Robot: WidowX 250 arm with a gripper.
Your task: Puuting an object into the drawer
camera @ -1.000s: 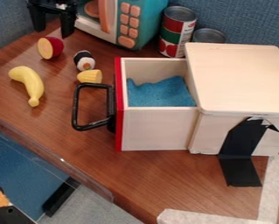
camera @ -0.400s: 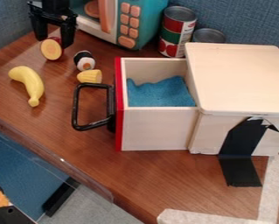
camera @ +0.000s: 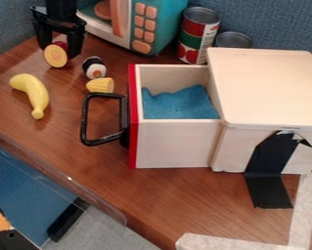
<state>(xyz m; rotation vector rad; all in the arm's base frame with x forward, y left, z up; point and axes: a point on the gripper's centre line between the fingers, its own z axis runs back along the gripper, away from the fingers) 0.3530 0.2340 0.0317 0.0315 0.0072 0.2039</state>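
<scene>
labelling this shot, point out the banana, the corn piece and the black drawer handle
banana (camera: pixel 33 93): camera view, middle of its body
corn piece (camera: pixel 100 86): camera view, its side
black drawer handle (camera: pixel 85 119): camera view, its outer bar

**Open drawer (camera: pixel 178 144), gripper (camera: pixel 59 48) down at the cut fruit (camera: pixel 55 55)**

Looking at spread black fingers, upper left — one on each side of the cut fruit, red skin, yellow face showing. Got a sushi roll (camera: pixel 94 68) and corn piece (camera: pixel 100 86) near each other, closer to the drawer, plus a banana (camera: pixel 33 93) lying on the wood tabletop (camera: pixel 79 166). Blue cloth (camera: pixel 181 104) inside the drawer, black handle (camera: pixel 85 117) on its red front — pretty neat setup. Also spotting a teal toy microwave (camera: pixel 163 24), tall can (camera: pixel 198 36) and shorter can (camera: pixel 234 40) behind.
</scene>
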